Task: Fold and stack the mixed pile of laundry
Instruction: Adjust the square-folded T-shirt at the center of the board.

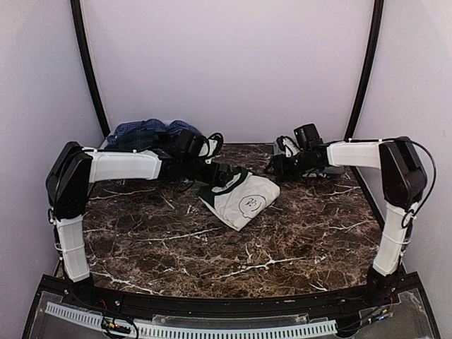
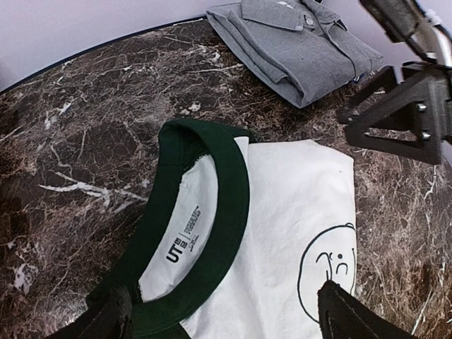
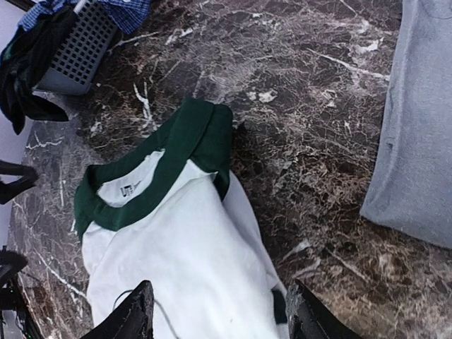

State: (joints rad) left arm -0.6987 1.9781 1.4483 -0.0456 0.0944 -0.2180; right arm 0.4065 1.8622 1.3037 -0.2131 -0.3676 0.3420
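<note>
Mixed laundry pile (image 1: 152, 131) waits in the basket (image 3: 78, 49) at far left, where we see a blue checked shirt (image 3: 113, 8) and a dark item (image 3: 28, 63) unfolded. White tee (image 1: 244, 200) lies folded on the table (image 1: 176, 247), grey shirt (image 2: 296, 46) folded apart from it, unstacked. Our left gripper (image 2: 226, 318) and right gripper (image 3: 222, 311) hover over the tee, jaws apart, empty.

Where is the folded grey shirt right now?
In the left wrist view the grey shirt lies folded on the table, beyond the white tee and apart from it, toward the back right.

walls (image 1: 226, 63): plain pale | table (image 1: 296, 240): dark veined marble
</note>
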